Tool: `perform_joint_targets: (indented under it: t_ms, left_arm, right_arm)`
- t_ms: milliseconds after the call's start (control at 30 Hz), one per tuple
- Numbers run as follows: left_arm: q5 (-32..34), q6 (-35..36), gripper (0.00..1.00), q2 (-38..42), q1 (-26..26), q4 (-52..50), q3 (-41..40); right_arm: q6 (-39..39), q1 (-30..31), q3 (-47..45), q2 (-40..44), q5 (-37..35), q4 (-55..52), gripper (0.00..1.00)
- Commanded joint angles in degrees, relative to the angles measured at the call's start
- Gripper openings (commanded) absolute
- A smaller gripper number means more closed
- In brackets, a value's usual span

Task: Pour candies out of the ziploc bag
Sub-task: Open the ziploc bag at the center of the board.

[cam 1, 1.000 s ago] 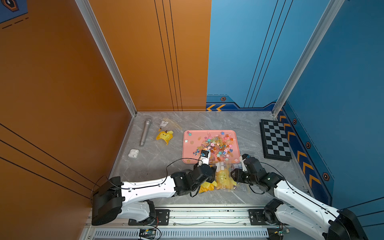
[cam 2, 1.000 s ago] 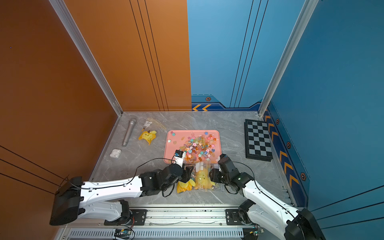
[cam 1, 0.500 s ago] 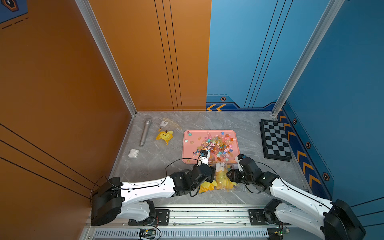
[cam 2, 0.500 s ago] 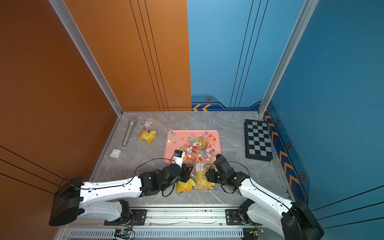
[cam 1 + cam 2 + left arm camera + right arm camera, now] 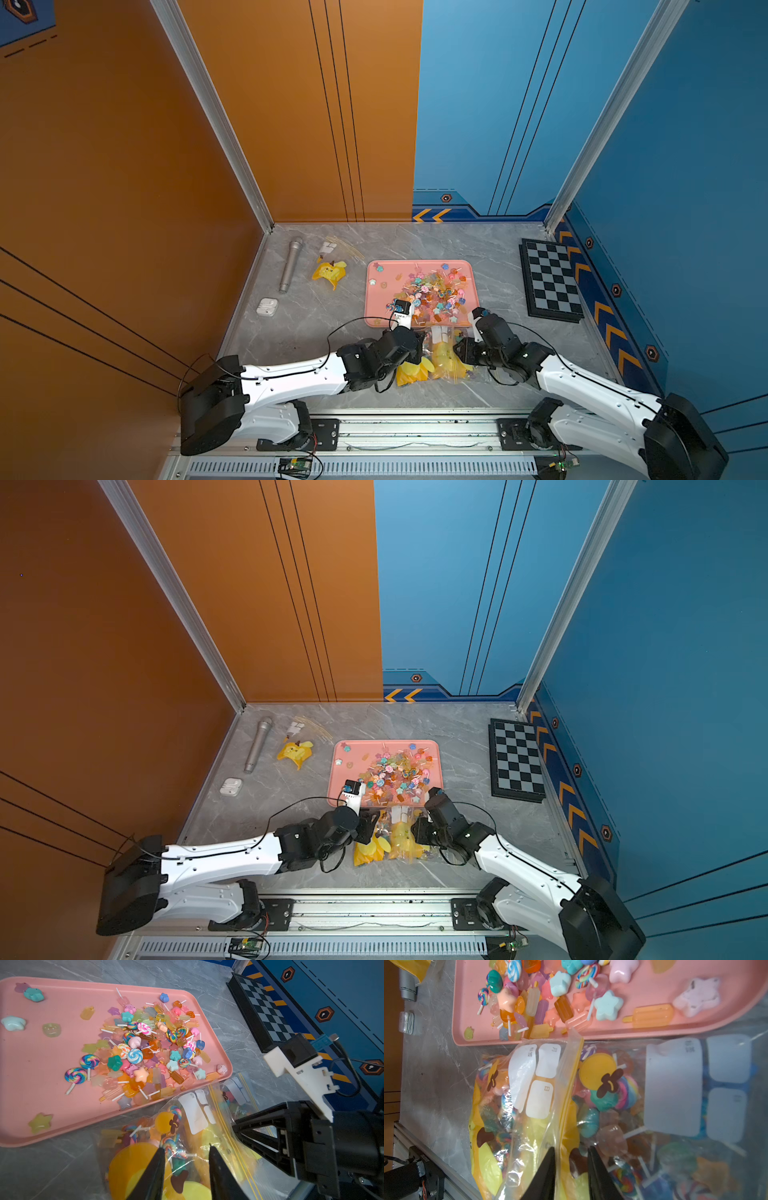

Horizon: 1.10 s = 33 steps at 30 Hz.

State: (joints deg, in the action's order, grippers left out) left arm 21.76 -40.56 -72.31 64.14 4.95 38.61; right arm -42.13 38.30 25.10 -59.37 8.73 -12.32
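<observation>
Pink plastic tray (image 5: 376, 291) already holds a heap of tiny multicoloured candies (image 5: 432, 293), yet many lie inside the clear yellow-printed ziploc bag (image 5: 442, 357) just nearer, where left gripper (image 5: 187, 1151) and right gripper (image 5: 571, 1153) straddle its film, grasp impossible to tell.

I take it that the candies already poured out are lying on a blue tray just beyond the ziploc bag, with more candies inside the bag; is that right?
Not quite: the tray is pink, not blue, as the left wrist view shows plainly. The rest holds: the poured candies lie on it just beyond the ziploc bag, with more candies inside the bag.
</observation>
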Motion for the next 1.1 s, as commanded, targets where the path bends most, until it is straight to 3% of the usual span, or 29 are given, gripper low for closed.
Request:
perform_joint_targets:
  t_ms: [0, 267, 500, 800, 1067]
  left_arm:
    - [-1.6, 0.0, 0.35, 1.4, -0.6, 1.0, -1.2]
    - [-3.6, 0.5, 0.33, 1.3, -0.8, 3.4, -2.2]
    - [-10.4, 0.1, 0.4, -0.4, -2.7, 10.0, -3.4]
    - [-19.2, -2.2, 0.38, -8.6, -3.7, 17.4, -1.3]
    - [-21.8, -4.0, 0.42, -11.2, -4.2, 23.0, -1.8]
  right_arm:
    - [-0.3, 0.5, 2.0, -0.7, -1.6, 0.7, 0.22]
    - [-0.2, 1.3, 3.7, -1.4, -1.2, 0.5, 0.0]
    - [0.6, 1.4, 4.2, -0.2, 0.8, 1.4, 0.0]
    - [-1.2, 1.4, 0.4, 5.0, 3.9, 8.2, 0.0]
    - [-2.3, 1.4, -1.3, 6.6, 4.3, 11.1, 0.0]
